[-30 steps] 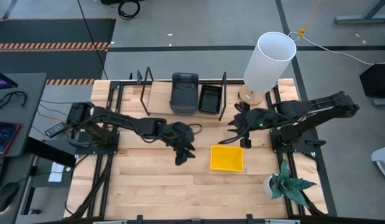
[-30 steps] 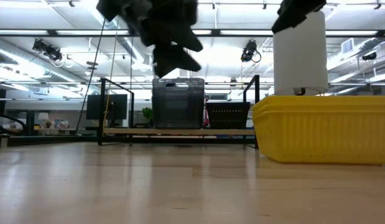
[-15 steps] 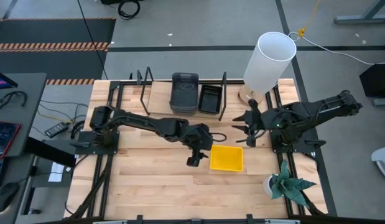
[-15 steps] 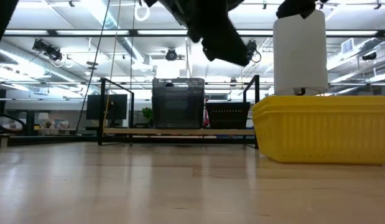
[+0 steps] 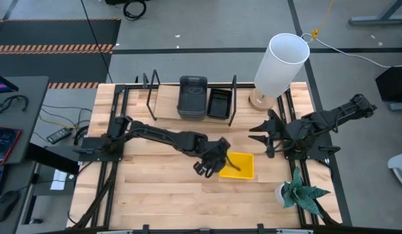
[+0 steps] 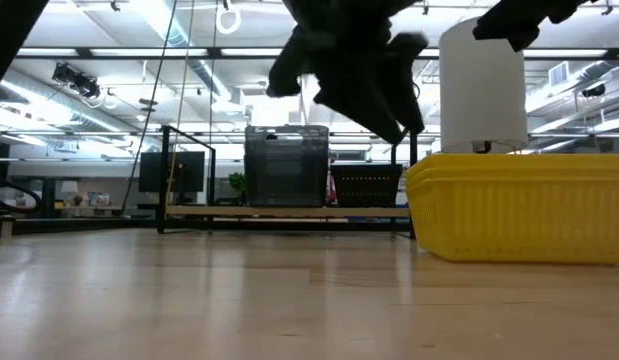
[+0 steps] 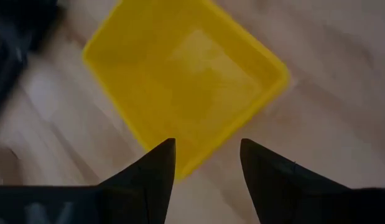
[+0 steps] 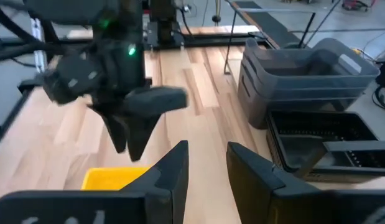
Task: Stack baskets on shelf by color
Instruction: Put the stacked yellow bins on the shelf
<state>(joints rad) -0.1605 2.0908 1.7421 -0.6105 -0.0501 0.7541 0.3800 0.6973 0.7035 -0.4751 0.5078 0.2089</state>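
Note:
A bright yellow basket (image 5: 238,166) lies flat on the tabletop, right of centre, and fills the left wrist view (image 7: 186,81). My left gripper (image 5: 217,164) hovers open over its left end, one finger on each side of a basket corner (image 7: 185,169), touching nothing. On the shelf (image 5: 165,104) at the far edge sit a stack of dark grey baskets (image 5: 193,96) and, to its right, a black slotted basket (image 5: 219,103). My right gripper (image 5: 259,134) waits open, right of the yellow basket (image 8: 111,178).
A tall white cylinder lamp (image 5: 282,64) stands at the far right corner. A small potted plant (image 5: 299,192) sits at the near right. The shelf's black uprights (image 5: 150,94) rise at the far edge. Bare wood (image 5: 155,188) lies near and left of the yellow basket.
My left gripper has swung from the table's middle toward the right and slightly toward the near edge, ending over the yellow basket's left end. My right gripper has drawn back toward the table's right edge. The baskets have stayed where they were.

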